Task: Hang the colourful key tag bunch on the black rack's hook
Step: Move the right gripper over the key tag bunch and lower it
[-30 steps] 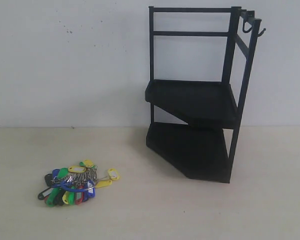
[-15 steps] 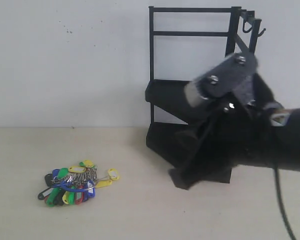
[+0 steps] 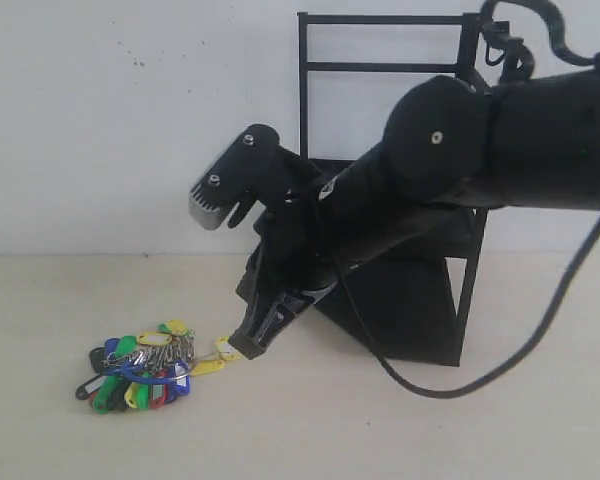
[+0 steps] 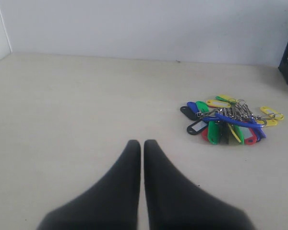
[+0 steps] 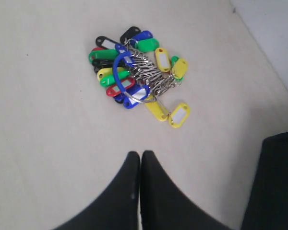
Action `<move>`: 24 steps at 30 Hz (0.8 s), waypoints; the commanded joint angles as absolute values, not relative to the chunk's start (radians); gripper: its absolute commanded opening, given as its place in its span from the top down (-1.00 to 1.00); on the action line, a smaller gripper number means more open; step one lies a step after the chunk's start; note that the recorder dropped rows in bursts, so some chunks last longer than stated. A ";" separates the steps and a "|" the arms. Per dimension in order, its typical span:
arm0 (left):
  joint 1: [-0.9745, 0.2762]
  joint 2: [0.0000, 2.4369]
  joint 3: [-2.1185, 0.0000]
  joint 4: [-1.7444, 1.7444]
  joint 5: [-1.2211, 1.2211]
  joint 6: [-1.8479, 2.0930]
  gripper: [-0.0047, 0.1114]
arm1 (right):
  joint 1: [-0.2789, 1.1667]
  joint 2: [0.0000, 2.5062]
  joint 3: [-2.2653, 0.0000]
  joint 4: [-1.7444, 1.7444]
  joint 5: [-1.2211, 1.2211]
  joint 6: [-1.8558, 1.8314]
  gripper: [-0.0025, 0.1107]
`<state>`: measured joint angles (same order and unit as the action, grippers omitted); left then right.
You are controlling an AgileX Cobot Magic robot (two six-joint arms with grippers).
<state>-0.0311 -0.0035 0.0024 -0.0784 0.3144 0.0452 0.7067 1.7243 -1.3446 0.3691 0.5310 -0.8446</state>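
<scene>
The colourful key tag bunch (image 3: pixel 145 365) lies flat on the beige table at the front left, with its blue loop on top; it also shows as the bunch (image 5: pixel 134 72) and the bunch (image 4: pixel 228 120) in the wrist views. My right gripper (image 3: pixel 248 348) reaches in from the right, shut and empty, its tips still well above the table, short of the bunch's outlying yellow tag (image 3: pixel 227 348). In its own view the right gripper (image 5: pixel 139 154) sits short of that tag. My left gripper (image 4: pixel 142 143) is shut and empty, a way off from the bunch. The black rack (image 3: pixel 380 40) stands at the back, half hidden by the arm.
A white wall rises behind the table. The right arm (image 3: pixel 480 150) and its cable (image 3: pixel 500 350) cross in front of the rack's tiers. A hook (image 3: pixel 502 52) at the rack's top right corner is partly covered.
The right arm has swung in from the right, across the rack, down and leftward until its gripper tips hover well above the table, short of the key tag bunch. The bunch has not moved.
</scene>
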 commanded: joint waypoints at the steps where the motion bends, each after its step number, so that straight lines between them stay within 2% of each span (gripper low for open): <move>1: -0.028 0.000 0.000 -0.080 0.308 0.045 0.84 | 0.719 1.798 -1.453 0.272 0.662 -0.785 0.90; 3: -0.028 0.000 0.000 -0.080 0.308 0.045 0.84 | 0.743 1.829 -1.492 0.221 0.705 -0.785 0.75; 6: -0.028 0.000 0.000 -0.080 0.308 0.045 0.84 | 0.801 1.879 -1.523 0.112 0.700 -0.767 0.34; 8: -0.028 0.000 0.000 -0.080 0.308 0.045 0.84 | 0.848 1.914 -1.529 0.019 0.631 -0.698 0.17; 16: -0.028 0.000 0.000 -0.080 0.308 0.045 0.84 | 0.906 2.046 -1.529 -0.132 0.302 -0.548 0.16; 24: -0.028 0.000 0.000 -0.080 0.308 0.045 0.84 | 0.904 2.209 -1.684 -0.135 0.303 -0.521 0.16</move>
